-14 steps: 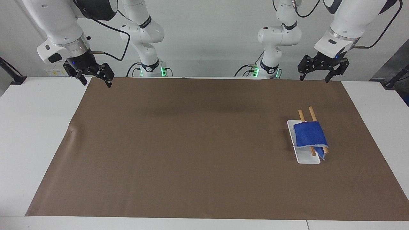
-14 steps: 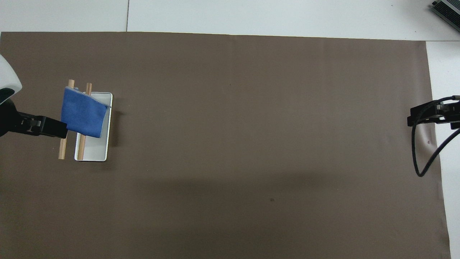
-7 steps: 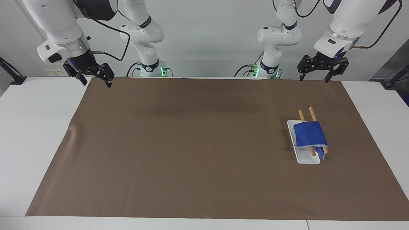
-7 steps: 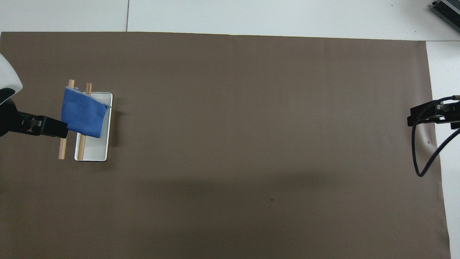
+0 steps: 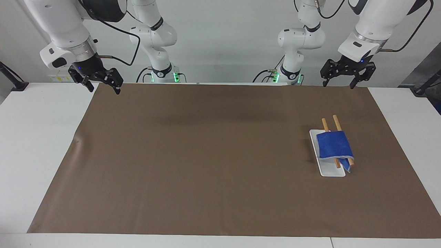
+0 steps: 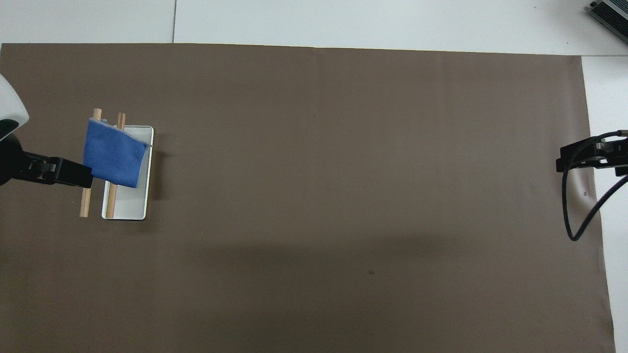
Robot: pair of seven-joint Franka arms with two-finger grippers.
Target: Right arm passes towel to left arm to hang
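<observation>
The blue towel (image 5: 334, 144) hangs draped over two wooden rods (image 5: 325, 124) that run lengthwise, one over a white tray (image 5: 332, 171) and one beside it, at the left arm's end of the table. Seen from overhead, the towel (image 6: 114, 154) covers the rods' (image 6: 112, 203) middle. My left gripper (image 5: 338, 84) hangs open and empty high over the brown mat, well clear of the towel. In the overhead view the left gripper (image 6: 59, 171) only appears to meet the cloth. My right gripper (image 5: 104, 90) hangs open and empty over the mat at the right arm's end.
A brown mat (image 5: 206, 155) covers most of the white table (image 5: 38, 137). Two slimmer white arms with green lights (image 5: 162, 74) stand between my arms' bases. A black cable (image 6: 579, 215) loops from the right gripper (image 6: 584, 157).
Both grippers have stayed still; the towel, rods and tray have not moved.
</observation>
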